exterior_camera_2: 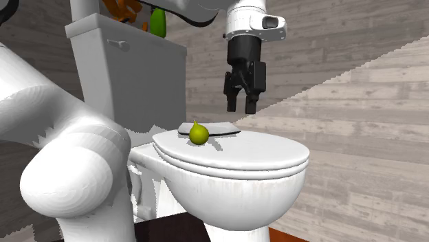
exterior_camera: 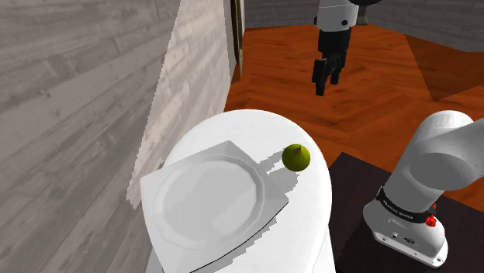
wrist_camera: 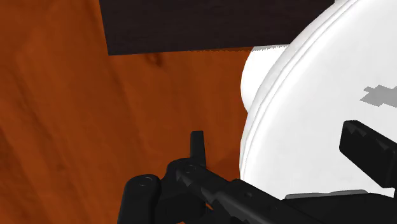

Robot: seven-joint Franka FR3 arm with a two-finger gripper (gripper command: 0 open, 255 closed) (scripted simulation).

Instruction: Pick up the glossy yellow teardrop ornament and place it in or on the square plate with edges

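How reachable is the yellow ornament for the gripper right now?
Probably yes. The ornament stands on the toilet lid beside the plate, with nothing over it. The open gripper hangs above it and off to one side, with open air between them.

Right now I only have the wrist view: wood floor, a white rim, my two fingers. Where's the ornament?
Observer: The yellow-green teardrop ornament stands on the closed toilet lid, near the edge facing the stand.
Operator: And the plate?
Observer: The white square plate lies flat on the same lid, beside the ornament, on the shoulder view's left of it.
Operator: How am I placed over it?
Observer: The gripper hangs open and empty, well above the lid, to the second exterior view's right of the ornament, not over it.
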